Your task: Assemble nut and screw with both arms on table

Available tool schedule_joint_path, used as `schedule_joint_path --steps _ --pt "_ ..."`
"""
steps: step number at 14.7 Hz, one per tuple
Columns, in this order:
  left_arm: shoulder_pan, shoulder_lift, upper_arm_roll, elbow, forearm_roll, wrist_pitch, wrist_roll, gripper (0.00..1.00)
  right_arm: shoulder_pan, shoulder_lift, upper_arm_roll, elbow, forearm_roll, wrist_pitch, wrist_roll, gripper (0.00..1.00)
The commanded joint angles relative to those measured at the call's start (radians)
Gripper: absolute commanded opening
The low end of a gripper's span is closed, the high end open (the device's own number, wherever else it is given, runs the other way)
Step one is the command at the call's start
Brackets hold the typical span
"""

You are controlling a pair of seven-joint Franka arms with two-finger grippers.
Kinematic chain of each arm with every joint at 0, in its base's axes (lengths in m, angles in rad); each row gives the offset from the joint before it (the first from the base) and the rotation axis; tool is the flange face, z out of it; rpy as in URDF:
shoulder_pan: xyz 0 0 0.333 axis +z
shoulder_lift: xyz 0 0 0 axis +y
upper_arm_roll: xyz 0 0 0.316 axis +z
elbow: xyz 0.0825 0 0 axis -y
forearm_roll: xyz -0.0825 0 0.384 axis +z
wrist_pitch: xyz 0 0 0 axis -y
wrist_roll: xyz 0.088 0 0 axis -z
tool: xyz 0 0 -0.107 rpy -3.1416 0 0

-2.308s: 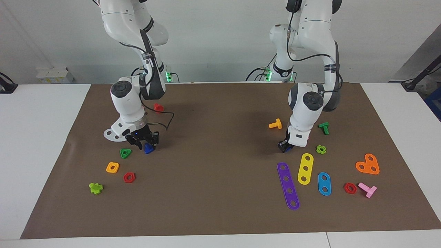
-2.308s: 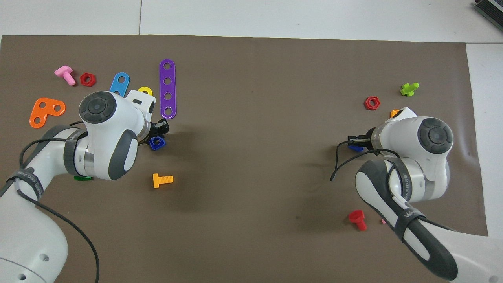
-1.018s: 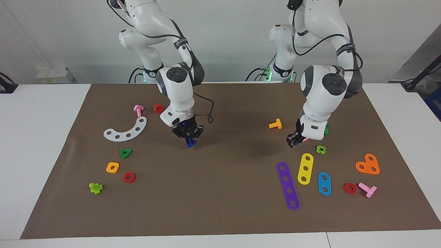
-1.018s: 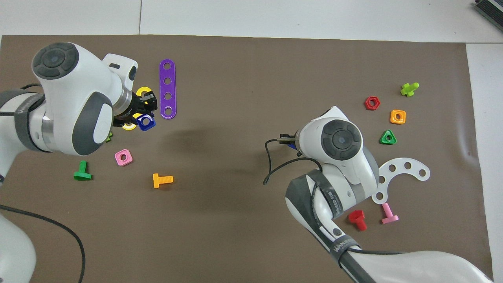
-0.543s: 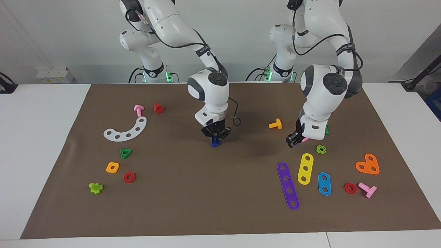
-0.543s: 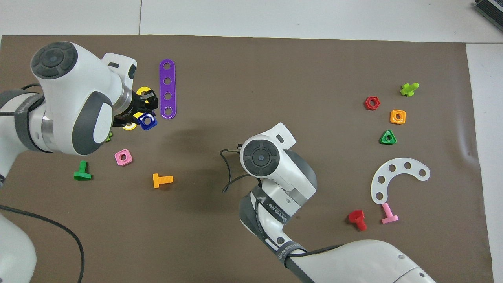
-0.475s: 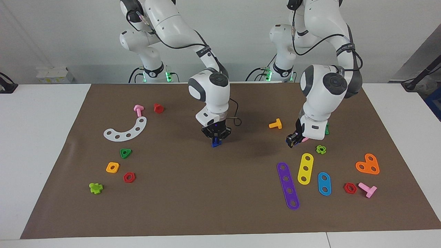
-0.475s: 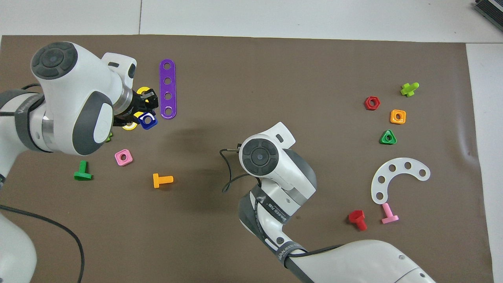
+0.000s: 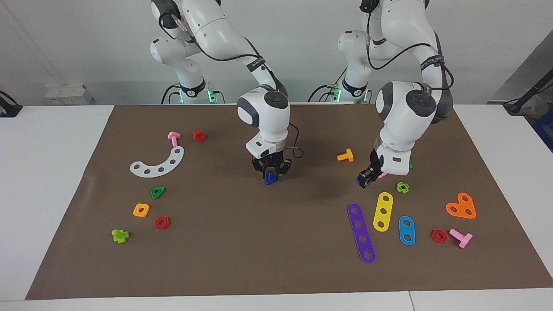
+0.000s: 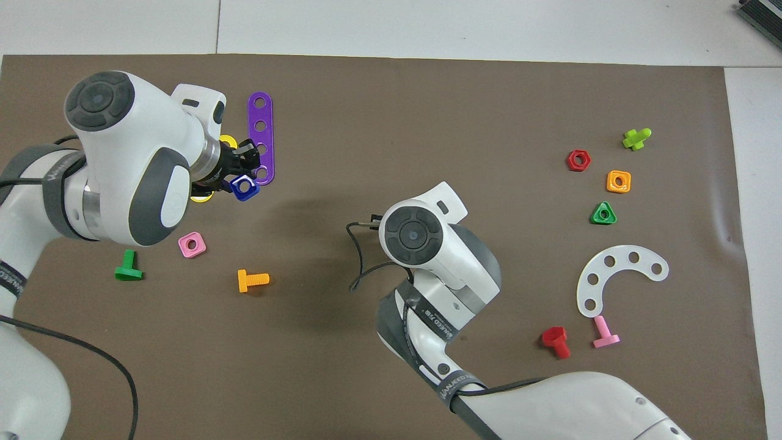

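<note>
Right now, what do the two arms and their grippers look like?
Both arms are glossy white with dark grey joint sections and round grey caps. The left gripper and right gripper are small, black and two-fingered. A thin black cable loops beside each wrist. The right forearm has a grey band with lettering. Green lights glow at the bases.

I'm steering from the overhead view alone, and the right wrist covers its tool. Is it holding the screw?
Observer: No. In the facing view the right tool is opening to let go of the screw, which sticks out below its fingertips.
Operator: Is it resting on the mat?
Observer: Yes, it rests on the bare middle of the mat.
Operator: And the left tool's height?
Observer: The left tool, shut on the nut, is raised off the mat.
</note>
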Motion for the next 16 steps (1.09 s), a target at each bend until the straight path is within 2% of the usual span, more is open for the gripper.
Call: schedule_joint_path --steps 1,5,8,10,12,16 --pt "-0.021 -0.033 0.012 -0.065 -0.012 0.02 0.159 0.0 -0.056 -0.108 0.009 -0.024 -0.005 -0.087 -0.033 1.0" --pt "-0.087 -0.05 0.009 -0.104 -0.012 0.03 0.235 0.0 -0.157 -0.25 0.009 -0.065 0.049 -0.187 -0.145 1.0" --pt "-0.178 -0.036 0.009 -0.107 -0.033 0.051 0.224 0.0 -0.294 -0.349 0.009 -0.076 0.127 -0.267 -0.344 1.0" --pt "-0.22 -0.032 0.011 -0.096 -0.099 0.051 0.212 0.0 -0.382 -0.387 0.008 -0.071 0.155 -0.324 -0.47 1.0" --pt "-0.265 -0.029 0.012 -0.087 -0.104 0.053 0.151 0.0 -0.457 -0.413 0.006 -0.056 0.156 -0.361 -0.549 1.0" --pt "-0.328 0.091 0.012 0.063 -0.105 0.054 -0.032 0.0 -0.516 -0.413 -0.001 0.036 0.17 -0.448 -0.633 1.0"
